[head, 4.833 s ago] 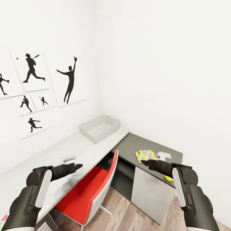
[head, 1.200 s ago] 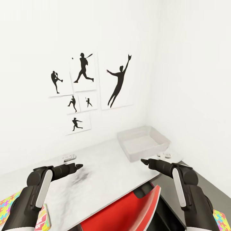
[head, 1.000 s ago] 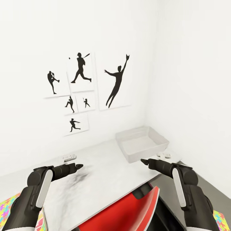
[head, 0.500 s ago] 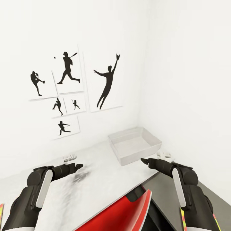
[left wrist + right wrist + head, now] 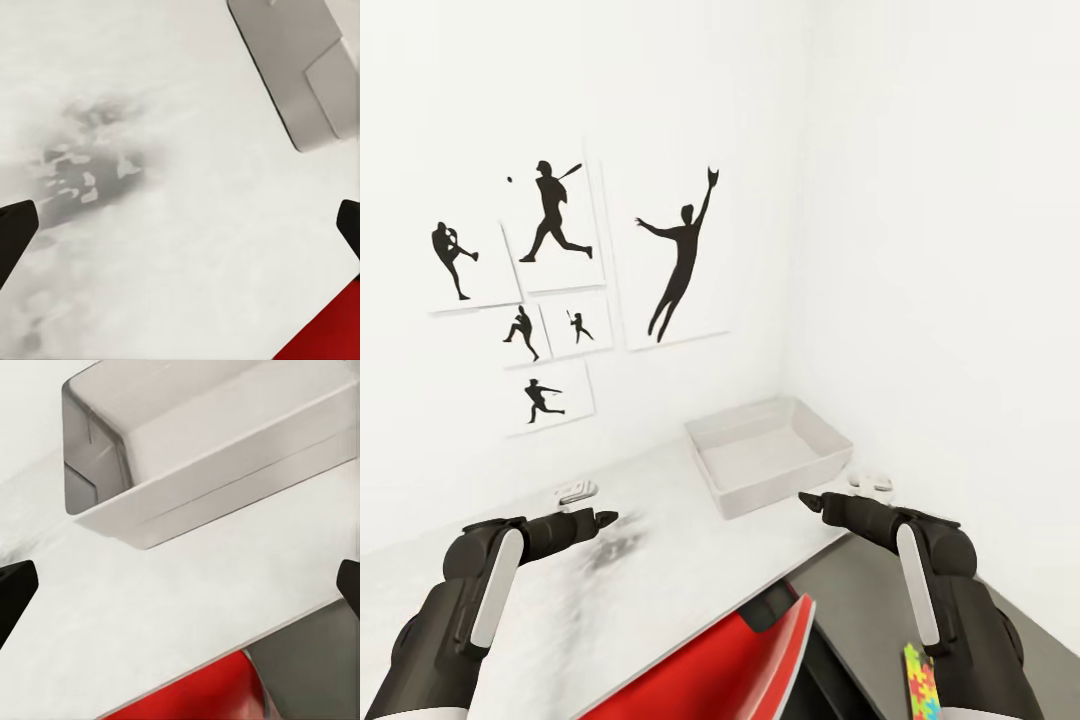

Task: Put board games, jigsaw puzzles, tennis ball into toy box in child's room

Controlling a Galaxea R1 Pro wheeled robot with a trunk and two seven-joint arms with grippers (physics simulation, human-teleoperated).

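- Walls of white are enclosing the child's room (image 5: 920, 200), black sports pictures (image 5: 570, 280) hanging on the left one.
- Both claws, left (image 5: 603, 518) and right (image 5: 807, 501), are hovering wide open over the pale table (image 5: 690, 560).
- Toy box (image 5: 770, 455) is sitting empty just beyond the right claw; one jigsaw puzzle (image 5: 920, 682) is peeking out beneath that arm.

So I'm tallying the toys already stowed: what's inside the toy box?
Nothing shows inside the toy box: its pale floor looks bare in the head view. The near wall hides a strip of the floor just behind it, so that part is unconfirmed.
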